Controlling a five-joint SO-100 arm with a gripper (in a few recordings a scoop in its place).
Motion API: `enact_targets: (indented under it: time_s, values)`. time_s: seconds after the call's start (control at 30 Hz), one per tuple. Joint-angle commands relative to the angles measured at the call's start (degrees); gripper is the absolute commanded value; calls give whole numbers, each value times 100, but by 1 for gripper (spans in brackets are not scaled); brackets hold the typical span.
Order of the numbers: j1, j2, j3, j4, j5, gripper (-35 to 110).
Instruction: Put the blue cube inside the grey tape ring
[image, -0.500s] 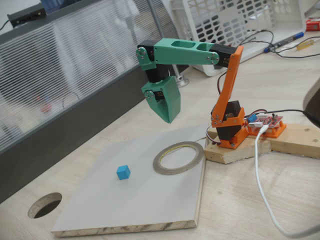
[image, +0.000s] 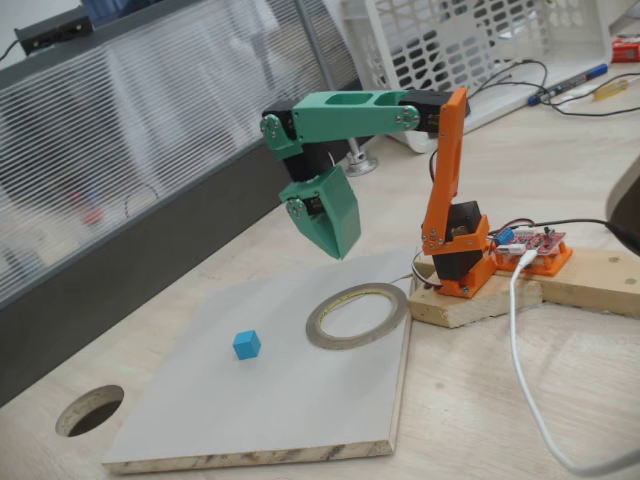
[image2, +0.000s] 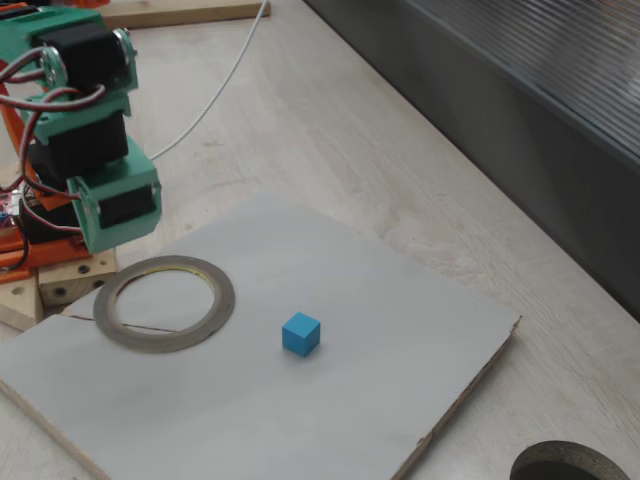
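The small sky-blue cube (image: 247, 345) lies free on the pale grey board (image: 200, 420), near the flat grey tape ring (image: 357, 315), while the green pincer (image: 340, 250), apparently closed and empty, hangs above, so the reach comes next: open, descend, grasp.

Orange lower arm, green upper links, green gripper (image: 335, 245), black servos, red-white wires

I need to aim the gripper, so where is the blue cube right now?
The cube sits alone on the grey board, left of the tape ring in this fixed view and apart from it, with the gripper raised above.
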Motion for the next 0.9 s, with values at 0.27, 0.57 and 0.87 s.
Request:
enact_targets:
  time_s: [0.27, 0.57, 0.87]
  values:
    - [-1354, 35, -141, -18, 105, 1]
    - [-1608, -519, -554, -18, 62, 1]
    - [-1617, -2496, -2839, -9, 44, 1]
